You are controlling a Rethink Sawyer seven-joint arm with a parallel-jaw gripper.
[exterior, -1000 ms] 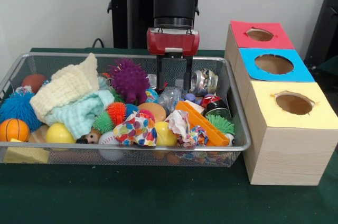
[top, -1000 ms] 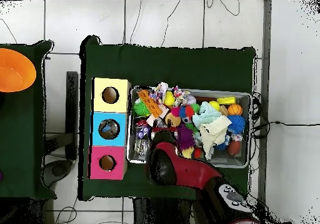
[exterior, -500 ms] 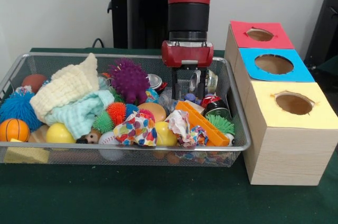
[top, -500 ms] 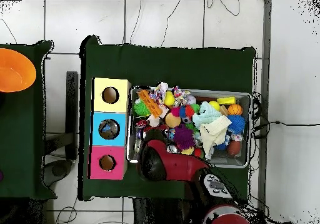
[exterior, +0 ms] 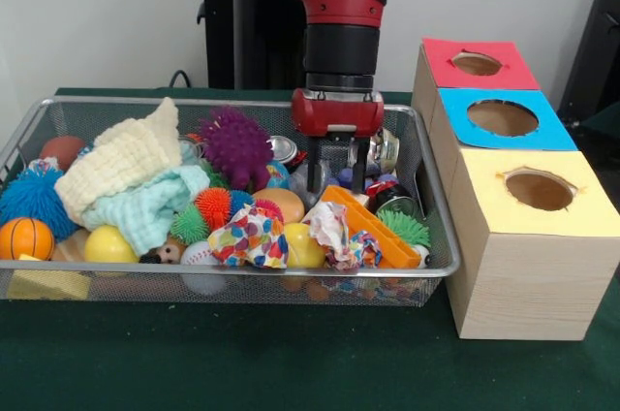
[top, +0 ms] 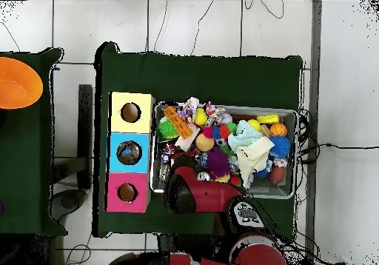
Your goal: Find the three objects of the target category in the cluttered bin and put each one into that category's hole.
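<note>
- Gripper (exterior: pixel 336 181): fingers apart, empty, low in wire bin's (exterior: pixel 441 266) far right corner.
- Metal cans (exterior: pixel 383 148) just right of it: probably light, stiff, slippery; grasp across the sides.

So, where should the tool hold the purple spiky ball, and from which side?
The purple spiky ball sits high in the wire bin, its top uncovered. Probably best from straight above, closing across its round middle; cloths and small toys crowd its sides, leaving no room for a sideways approach.
</note>
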